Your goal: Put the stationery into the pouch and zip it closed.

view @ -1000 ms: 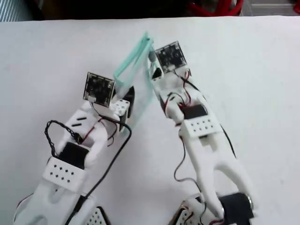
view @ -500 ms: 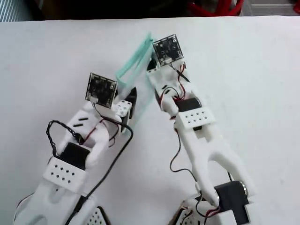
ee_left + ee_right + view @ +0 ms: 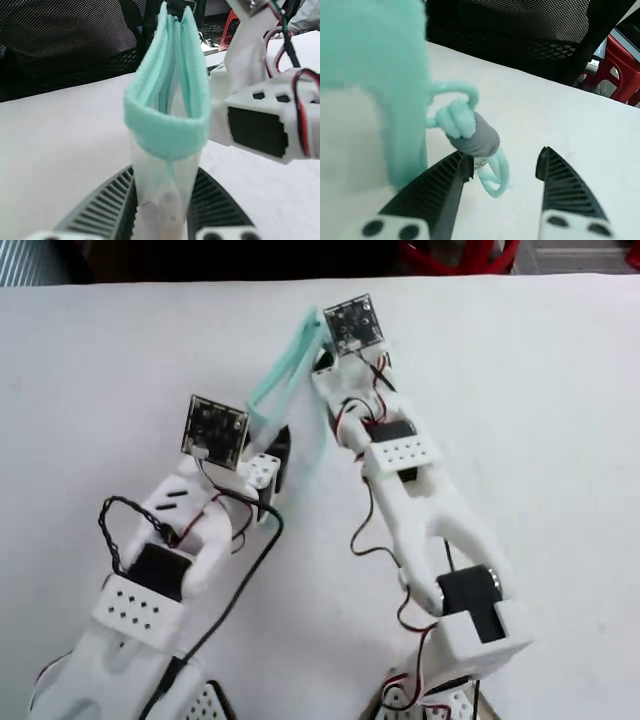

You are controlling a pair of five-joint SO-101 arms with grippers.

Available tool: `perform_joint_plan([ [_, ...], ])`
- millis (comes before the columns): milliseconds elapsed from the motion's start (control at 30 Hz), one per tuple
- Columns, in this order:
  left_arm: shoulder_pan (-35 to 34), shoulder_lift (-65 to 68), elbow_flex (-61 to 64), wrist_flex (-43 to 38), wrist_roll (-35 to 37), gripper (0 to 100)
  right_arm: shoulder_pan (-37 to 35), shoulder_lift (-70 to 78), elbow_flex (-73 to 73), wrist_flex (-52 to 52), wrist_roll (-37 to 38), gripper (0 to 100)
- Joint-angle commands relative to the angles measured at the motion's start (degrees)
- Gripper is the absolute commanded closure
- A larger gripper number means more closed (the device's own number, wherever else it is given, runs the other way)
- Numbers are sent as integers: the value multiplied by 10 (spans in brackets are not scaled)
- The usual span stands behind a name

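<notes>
The pouch (image 3: 285, 375) is translucent with a teal zip band and stands on edge above the white table. My left gripper (image 3: 272, 465) is shut on its near end; in the left wrist view the teal band (image 3: 167, 132) rises between the two black fingers (image 3: 107, 207). At the pouch's far end sits my right gripper (image 3: 322, 358). Seen from the right wrist, that gripper (image 3: 505, 157) is open. The zip pull (image 3: 475, 135), a teal cord with a grey bead, hangs just inside one finger (image 3: 442, 187). The pouch's teal edge (image 3: 385, 75) is beside it.
The white table (image 3: 540, 390) lies open around both arms. A black cable (image 3: 250, 560) loops beside the left arm. Black mesh chairs (image 3: 520, 30) and something red (image 3: 460, 255) stand beyond the far table edge.
The right arm has stretched forward, carrying its wrist and gripper toward the far end of the pouch. The left arm and the pouch have stayed where they were.
</notes>
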Motion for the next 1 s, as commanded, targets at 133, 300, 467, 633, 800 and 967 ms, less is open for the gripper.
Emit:
perform_joint_plan([
  [133,15,12,-2,-4,4,887,7,-5,-43,-12,2,841],
  [300,15,12,-2,-4,4,887,5,-15,-43,-15,1,783],
  [467,15,12,-2,-4,4,887,6,-18,-41,-31,31,910],
  [633,15,12,-2,-4,4,887,20,-22,-40,-49,69,980],
  [800,15,12,-2,-4,3,887,33,-89,-12,-49,68,979],
  [967,13,12,-2,-4,3,887,33,-193,41,-49,68,979],
])
